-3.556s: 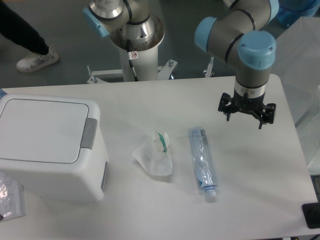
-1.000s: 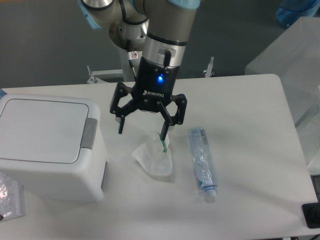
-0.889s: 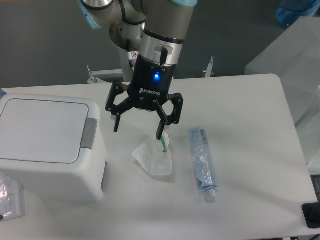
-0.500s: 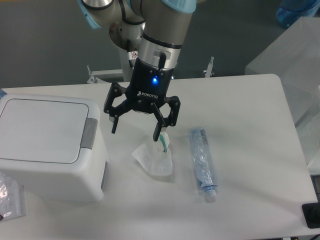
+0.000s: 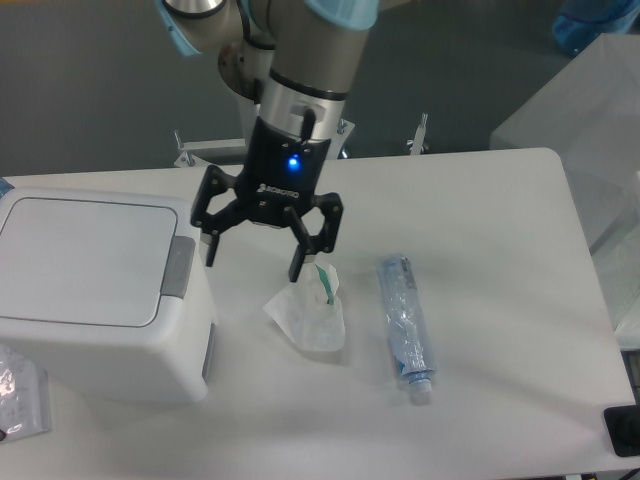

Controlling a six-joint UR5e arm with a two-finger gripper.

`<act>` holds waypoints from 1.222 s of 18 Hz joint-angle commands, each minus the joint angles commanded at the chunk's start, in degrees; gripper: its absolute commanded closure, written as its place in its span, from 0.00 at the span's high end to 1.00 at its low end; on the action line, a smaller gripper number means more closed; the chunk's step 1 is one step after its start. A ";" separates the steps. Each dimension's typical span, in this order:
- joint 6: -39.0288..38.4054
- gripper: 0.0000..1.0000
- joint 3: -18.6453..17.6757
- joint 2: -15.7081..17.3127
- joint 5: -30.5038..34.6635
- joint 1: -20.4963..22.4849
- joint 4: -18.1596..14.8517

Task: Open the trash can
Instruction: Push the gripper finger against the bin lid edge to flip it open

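A white tabletop (image 5: 500, 300) with a rounded right corner fills most of the frame, and behind it at the top lies a dark grey floor. The trash can (image 5: 100, 295) sits at the left edge of the frame, its flat lid closed and the grey latch tab (image 5: 180, 267) facing right. The gripper (image 5: 252, 264) hangs just to the right of that tab, above the tabletop, its two black fingers (image 5: 298, 262) spread wide apart and holding nothing; a blue light glows on its body. Below and right of the fingers lies a crumpled white wrapper (image 5: 310, 315) with a green strip, and beside that, further right, a flattened clear plastic bottle (image 5: 403, 320) lying lengthwise. A clear plastic bag (image 5: 22, 392) pokes in at the lower left corner against the can's base. The arm's metal pedestal (image 5: 262, 110) stands behind the tabletop at top centre. A translucent sheet (image 5: 600, 130) covers something at the right edge.
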 joint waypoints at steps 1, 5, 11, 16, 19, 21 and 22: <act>0.00 1.00 -1.05 0.18 0.17 -0.18 0.17; 0.53 1.00 -1.77 0.09 0.44 -0.18 0.35; 1.06 1.00 -1.50 -0.43 0.53 -0.18 0.62; 0.97 1.00 -1.68 -1.05 0.53 -0.27 0.62; 0.97 1.00 -1.68 -1.31 0.53 -0.62 0.62; 0.97 1.00 -1.59 -1.57 0.53 -0.62 0.70; 0.97 1.00 -1.59 -1.58 0.53 -0.62 0.70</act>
